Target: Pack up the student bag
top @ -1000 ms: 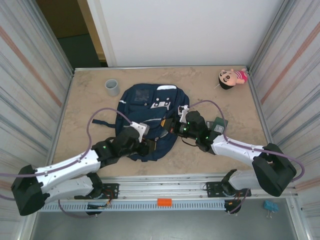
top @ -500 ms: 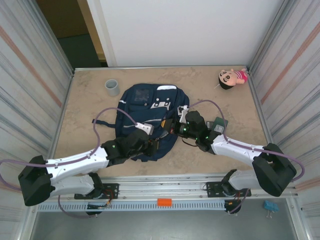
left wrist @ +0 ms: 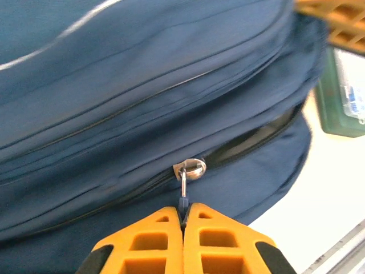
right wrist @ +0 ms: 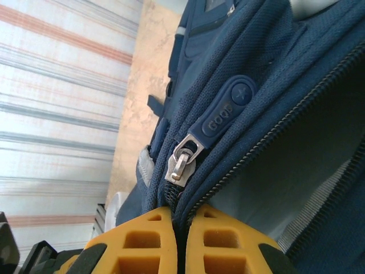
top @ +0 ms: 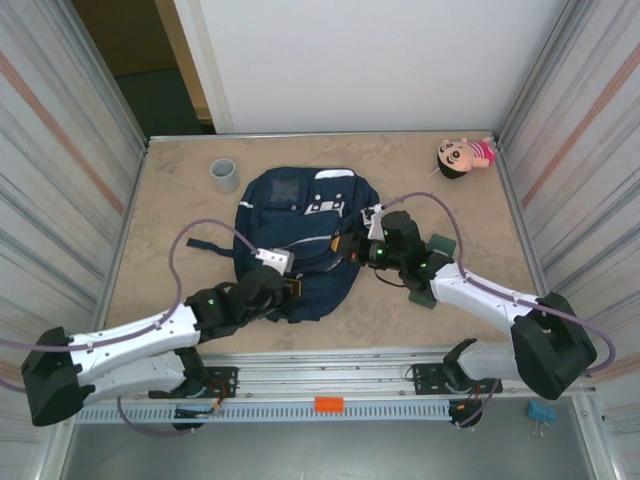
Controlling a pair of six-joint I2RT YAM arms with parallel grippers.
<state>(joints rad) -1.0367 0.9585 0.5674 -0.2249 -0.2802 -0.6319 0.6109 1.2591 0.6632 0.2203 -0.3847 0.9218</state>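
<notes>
- Top external view: large navy blue fabric backpack [top: 298,240] flat on the middle of the beige surface [top: 170,220], between both arms.
- Left wrist view: orange left gripper [left wrist: 183,210] pinched together on the thin metal zipper pull [left wrist: 183,191], likely for drawing the zip along.
- Right wrist view: orange right gripper [right wrist: 181,220] clamped on the backpack's fabric edge below the blue rubber zipper tab [right wrist: 223,116], probably for bracing.
- Main compartment slit partly open; contents not discernible.
- Outside the backpack: grey cup [top: 224,174], small doll [top: 463,156], green case [left wrist: 342,97].
</notes>
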